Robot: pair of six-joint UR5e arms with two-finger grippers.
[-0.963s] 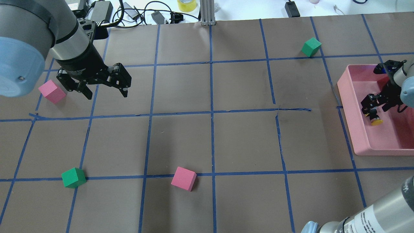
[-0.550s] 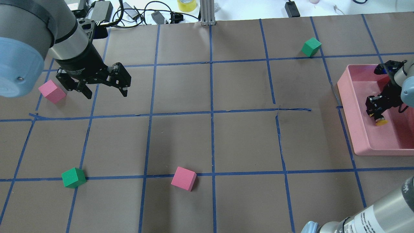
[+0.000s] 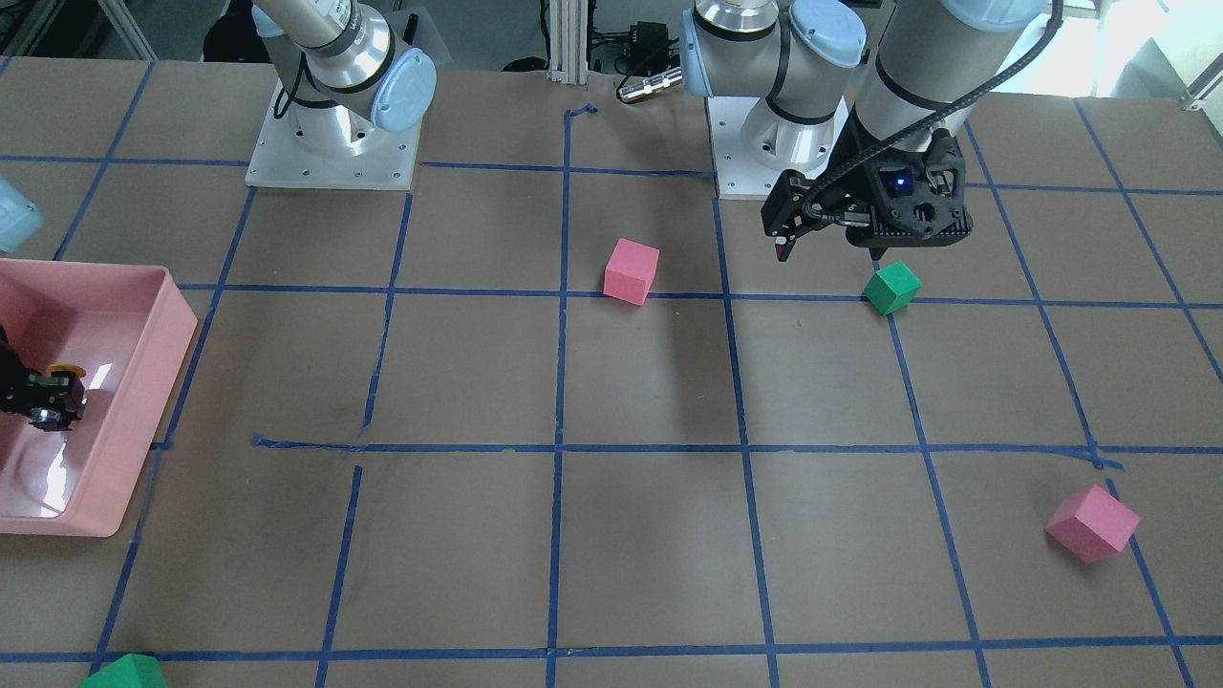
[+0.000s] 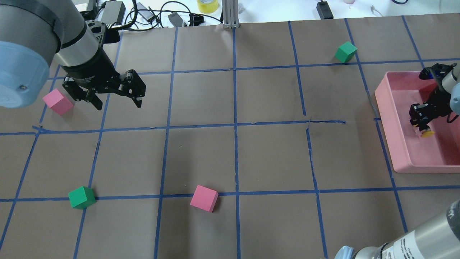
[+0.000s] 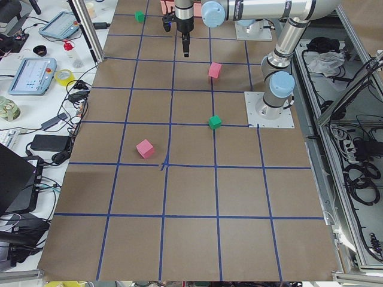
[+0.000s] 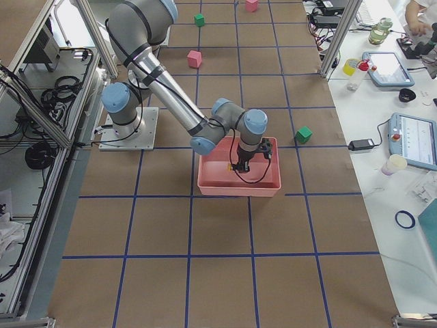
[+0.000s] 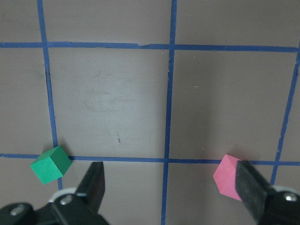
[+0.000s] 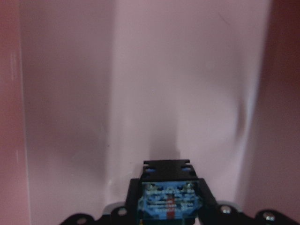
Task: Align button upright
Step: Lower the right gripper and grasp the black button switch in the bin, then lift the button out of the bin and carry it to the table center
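The button shows its yellow cap (image 4: 427, 134) inside the pink tray (image 4: 386, 129) at the table's right end. My right gripper (image 4: 421, 120) is shut on it, with the cap pointing toward the table's near side. In the right wrist view the button's contact block (image 8: 168, 199) sits between the fingers over the tray floor (image 8: 164, 93). The front view shows the cap (image 3: 65, 370) and the right gripper (image 3: 43, 399) in the tray (image 3: 143, 411). My left gripper (image 4: 118, 104) is open and empty above the table at the far left.
A pink cube (image 4: 57, 101) lies just left of the left gripper. A green cube (image 4: 82, 197) and another pink cube (image 4: 204, 198) lie nearer the robot. A second green cube (image 4: 345, 52) lies at the far right. The left wrist view shows a green cube (image 7: 50, 164) and a pink cube (image 7: 227, 177).
The right gripper has closed in on the button and risen a little inside the tray. The left arm has not moved.
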